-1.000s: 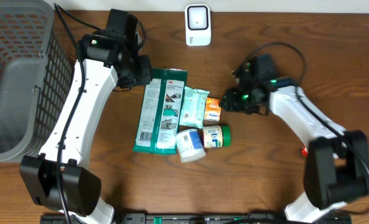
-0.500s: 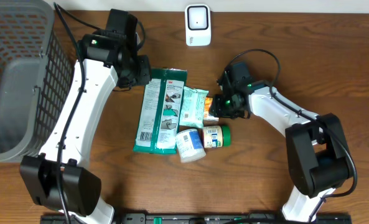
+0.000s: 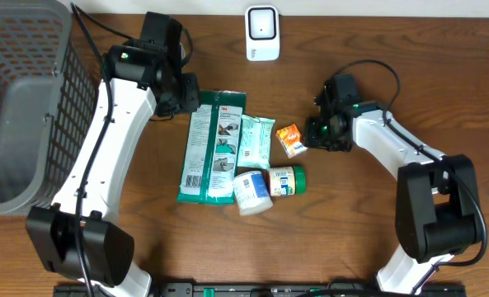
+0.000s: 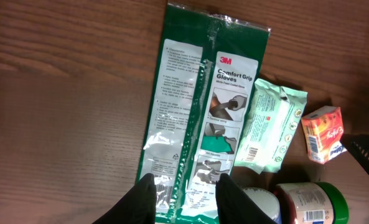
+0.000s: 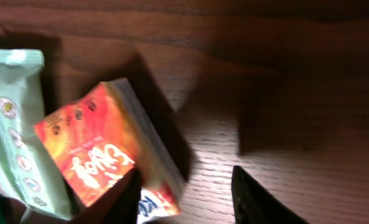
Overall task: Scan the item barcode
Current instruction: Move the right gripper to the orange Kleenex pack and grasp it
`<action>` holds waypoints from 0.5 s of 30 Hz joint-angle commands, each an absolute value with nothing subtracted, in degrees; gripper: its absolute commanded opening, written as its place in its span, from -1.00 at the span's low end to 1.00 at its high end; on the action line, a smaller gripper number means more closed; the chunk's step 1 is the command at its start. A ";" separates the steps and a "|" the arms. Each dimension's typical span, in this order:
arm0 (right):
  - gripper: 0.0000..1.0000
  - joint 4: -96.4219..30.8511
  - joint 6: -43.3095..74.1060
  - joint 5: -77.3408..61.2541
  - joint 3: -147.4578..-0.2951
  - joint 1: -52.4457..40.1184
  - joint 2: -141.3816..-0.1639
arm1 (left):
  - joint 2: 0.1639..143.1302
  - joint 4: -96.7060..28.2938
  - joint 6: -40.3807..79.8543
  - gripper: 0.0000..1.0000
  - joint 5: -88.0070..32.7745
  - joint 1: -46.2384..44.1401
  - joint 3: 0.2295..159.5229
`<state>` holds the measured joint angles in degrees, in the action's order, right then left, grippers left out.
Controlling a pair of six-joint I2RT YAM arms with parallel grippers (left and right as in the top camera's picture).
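orange box (image 3: 290, 139) has slid clear of the wipes pack (image 3: 256, 142) and now lies further right of the gloves pack (image 3: 213, 144), tilted, red-orange print, white-and-blue end. right gripper (image 5: 185, 180) sits at it, jaws apart, gripping nothing, one finger overlapping its edge. left gripper (image 4: 186, 179) hovers over the gloves pack, partly open, empty. count: one box, one gloves pack, one wipes pack, one white tub (image 3: 251, 191), one green-lidded jar (image 3: 285, 181), one scanner (image 3: 262, 33).

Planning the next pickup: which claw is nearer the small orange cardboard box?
Right. The right claw sits just beside the small orange cardboard box; the left claw hangs over the long green plastic glove packet, farther off.
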<state>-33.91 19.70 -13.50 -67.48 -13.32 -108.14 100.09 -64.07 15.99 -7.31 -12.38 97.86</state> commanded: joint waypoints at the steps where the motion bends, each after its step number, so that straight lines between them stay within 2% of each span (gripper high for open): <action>1: -0.12 -34.11 17.93 -12.88 -68.14 -13.54 -106.85 | 100.47 -64.18 14.81 -0.35 -6.61 -12.34 98.02; 9: -0.09 -29.08 17.21 -12.97 -68.14 -13.65 -106.87 | 100.47 -64.18 14.81 -0.35 -6.61 -12.34 98.02; 15: -0.16 -28.84 15.00 -16.62 -68.03 -13.85 -106.87 | 100.47 -64.20 14.83 -0.35 -6.61 -12.34 98.02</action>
